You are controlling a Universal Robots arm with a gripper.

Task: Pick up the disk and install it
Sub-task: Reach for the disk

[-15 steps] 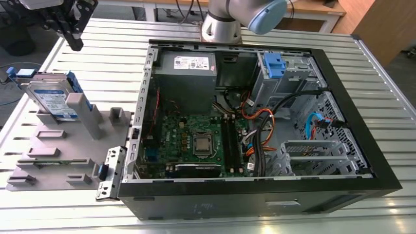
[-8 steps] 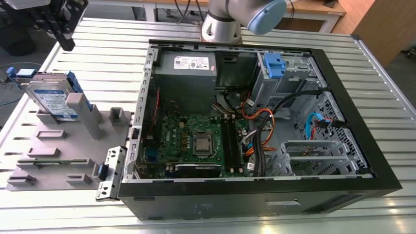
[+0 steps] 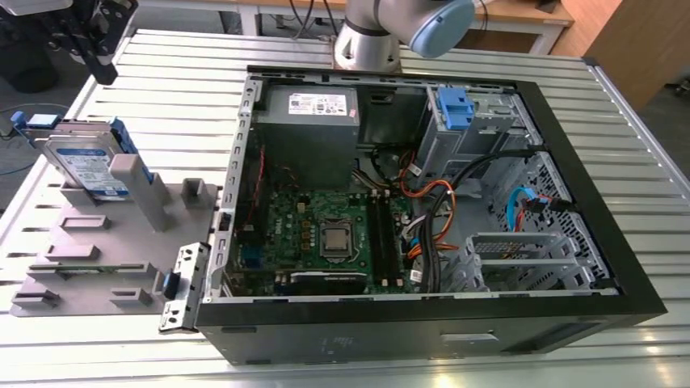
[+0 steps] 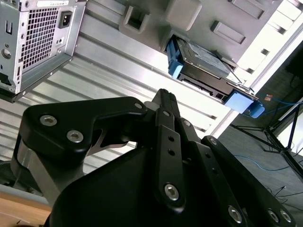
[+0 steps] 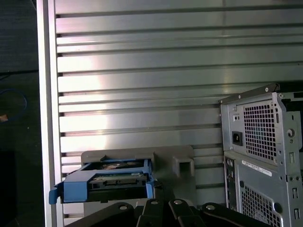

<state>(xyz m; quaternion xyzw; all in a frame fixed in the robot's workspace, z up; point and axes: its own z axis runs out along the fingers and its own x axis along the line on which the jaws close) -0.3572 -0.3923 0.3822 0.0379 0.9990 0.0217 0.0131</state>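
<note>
Disk (image 3: 89,166) stands on edge in a grey holder (image 3: 108,250) on the slatted metal table (image 3: 173,73), at the exterior view's left; the holder lies just beside the open computer case (image 3: 603,242). In both wrist views I see the disk (image 4: 208,66) (image 5: 111,182) with its blue frame, apart from my gripper (image 3: 103,69). The gripper hangs over the table in the exterior view's upper left, well clear of the disk, and it is fully shut
</note>
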